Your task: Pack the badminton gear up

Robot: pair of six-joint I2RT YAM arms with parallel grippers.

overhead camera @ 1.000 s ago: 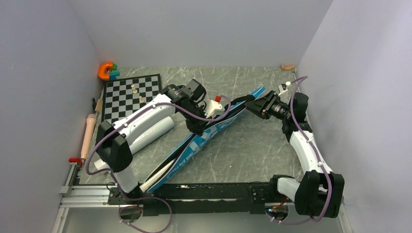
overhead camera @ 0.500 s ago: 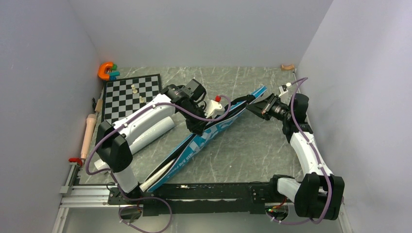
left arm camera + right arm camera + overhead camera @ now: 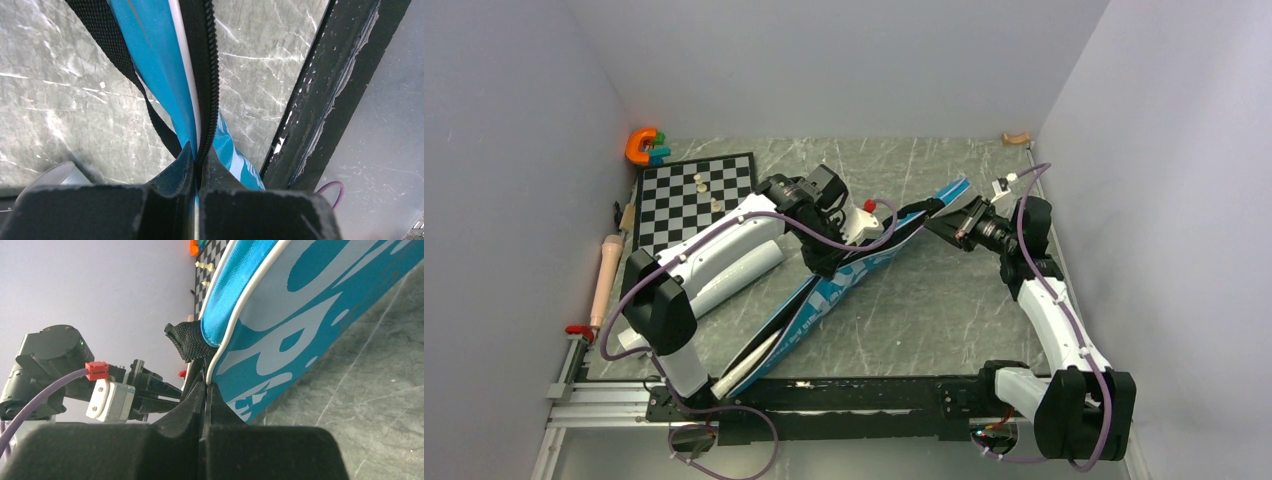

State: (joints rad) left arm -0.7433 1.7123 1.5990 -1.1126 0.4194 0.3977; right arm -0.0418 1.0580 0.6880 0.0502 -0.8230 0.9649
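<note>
The blue "SPORT" bag (image 3: 864,268) lies diagonally from the near left to the far right. A white racket handle (image 3: 756,358) shows in its open near end. My left gripper (image 3: 827,262) is shut on the bag's black zipper edge (image 3: 205,75) at mid-length. The black strap (image 3: 100,30) runs beside it. My right gripper (image 3: 936,222) is shut on the bag's white-piped edge (image 3: 240,305) near the far end, and that end of the bag (image 3: 310,315) is lifted. The pale-grey tube (image 3: 742,268) lies under my left arm. No shuttlecocks are in view.
A chessboard (image 3: 686,205) with a few pieces lies at the far left. A wooden rolling pin (image 3: 607,275) lies along the left wall, and an orange toy (image 3: 642,147) sits in the far-left corner. A black rail (image 3: 864,390) runs along the near edge.
My right gripper has closed on the bag's edge near the far end. My left gripper has stayed in place, and the bag's middle with it.
</note>
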